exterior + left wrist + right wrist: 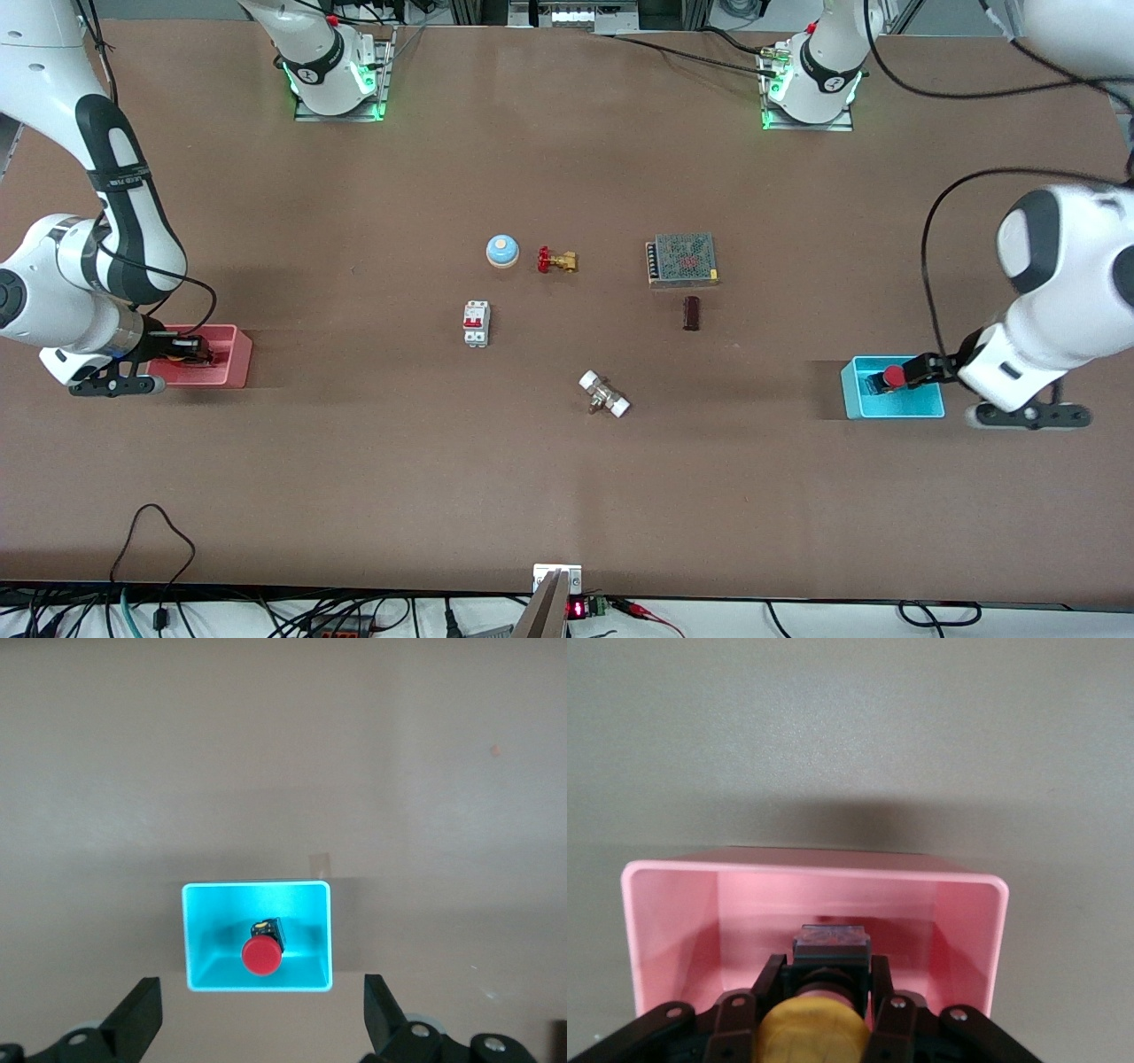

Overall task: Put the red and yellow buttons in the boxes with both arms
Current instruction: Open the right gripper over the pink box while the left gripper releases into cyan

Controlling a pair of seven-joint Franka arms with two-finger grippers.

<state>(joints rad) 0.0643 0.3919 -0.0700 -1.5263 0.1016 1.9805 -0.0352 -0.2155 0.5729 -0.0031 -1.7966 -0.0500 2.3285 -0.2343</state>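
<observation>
The red button [895, 377] lies in the cyan-blue box [912, 406] at the left arm's end of the table. In the left wrist view the button [262, 955] rests on its side in the box [199, 939]. My left gripper [920, 369] [261, 990] is open and empty over the box's edge, clear of the button. My right gripper [189, 349] [824, 973] is shut on the yellow button [813, 1035] and holds it down inside the pink-red box [232, 368] [673, 912] at the right arm's end. The button's black base [830, 941] points into the box.
Mid-table stand a blue round bell [502, 251], a brass valve with a red handwheel [556, 260], a white breaker [477, 323], a mesh-topped power supply [681, 260], a dark brown cylinder [691, 313] and a white-ended metal fitting [604, 394].
</observation>
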